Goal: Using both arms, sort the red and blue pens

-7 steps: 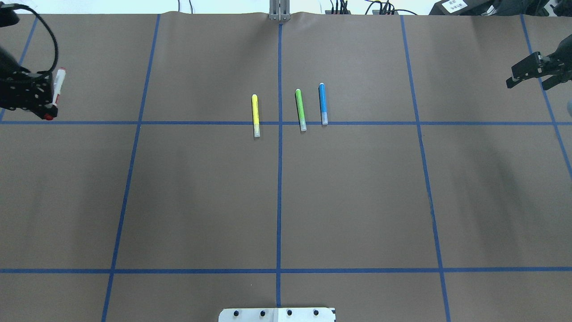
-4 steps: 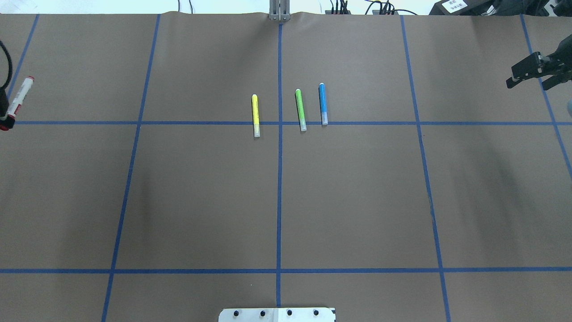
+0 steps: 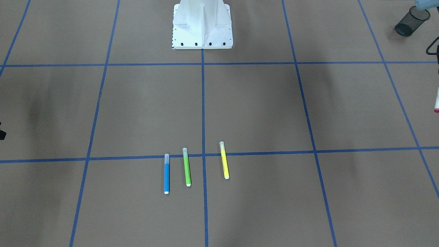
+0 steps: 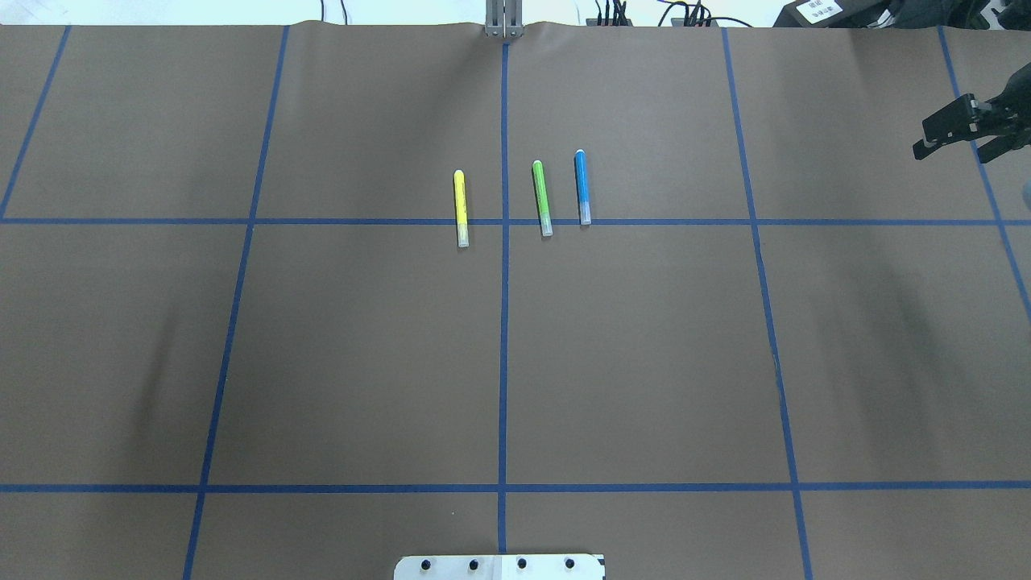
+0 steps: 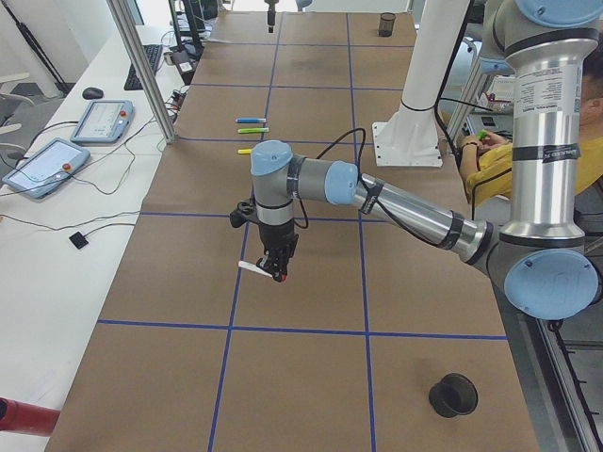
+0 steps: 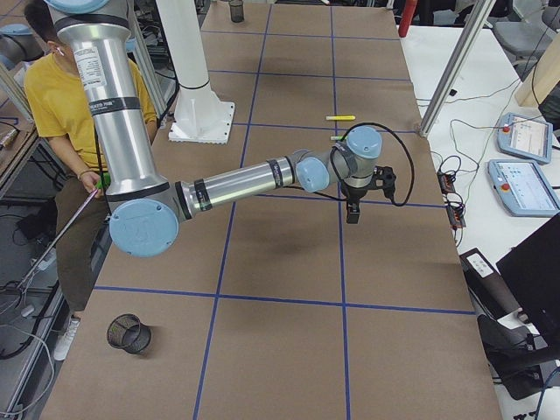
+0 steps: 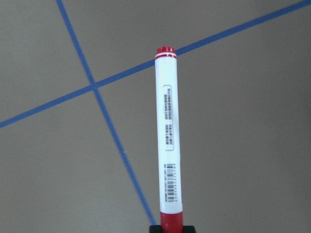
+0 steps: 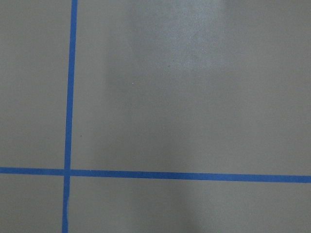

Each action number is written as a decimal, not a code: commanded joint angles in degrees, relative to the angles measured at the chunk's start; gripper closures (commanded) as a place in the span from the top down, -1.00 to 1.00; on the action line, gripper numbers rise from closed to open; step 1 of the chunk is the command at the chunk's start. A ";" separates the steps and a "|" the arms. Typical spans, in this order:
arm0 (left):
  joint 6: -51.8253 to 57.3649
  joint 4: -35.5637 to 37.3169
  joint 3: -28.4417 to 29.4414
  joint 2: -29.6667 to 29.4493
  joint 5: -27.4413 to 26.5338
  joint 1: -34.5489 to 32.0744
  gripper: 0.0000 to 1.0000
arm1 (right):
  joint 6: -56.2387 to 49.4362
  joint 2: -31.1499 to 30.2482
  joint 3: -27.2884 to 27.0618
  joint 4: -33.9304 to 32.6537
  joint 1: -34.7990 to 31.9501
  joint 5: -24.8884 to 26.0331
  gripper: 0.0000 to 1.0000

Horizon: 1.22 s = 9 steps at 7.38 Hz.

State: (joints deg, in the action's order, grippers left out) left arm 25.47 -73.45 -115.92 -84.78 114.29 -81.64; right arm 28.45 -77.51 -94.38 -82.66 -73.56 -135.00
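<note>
Red pen (image 7: 167,136) hangs over the worktop (image 4: 362,362) at nine o'clock, left jaws pinching only its red end, so it could pivot or slip. The right jaws, at three o'clock, are spread.

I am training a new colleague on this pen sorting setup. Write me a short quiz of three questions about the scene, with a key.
1. True or false: the blue pen is in the right arm's jaws.
2. Which lies between the blue pen and the yellow marker? A nothing; B the green marker; C a black marker.
3. What do the left arm's jaws hold?
Key: 1 false; 2 B; 3 the red pen.
</note>
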 commanded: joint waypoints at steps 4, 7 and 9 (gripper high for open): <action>16.80 -12.16 -1.94 16.60 -10.38 -4.67 -1.00 | 0.03 -0.09 0.07 0.04 0.26 0.00 0.99; 30.79 -20.32 -2.11 26.15 -17.77 -12.01 -1.00 | 0.03 -0.36 0.07 0.04 0.35 0.00 0.99; 34.73 -25.55 -2.11 31.92 -22.50 -14.08 -1.00 | 0.03 -0.36 -0.02 0.04 0.52 0.00 0.99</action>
State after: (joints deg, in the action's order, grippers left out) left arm 57.65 -95.16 -118.00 -56.92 95.15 -94.33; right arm 28.48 -77.85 -94.33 -82.62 -73.15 -135.00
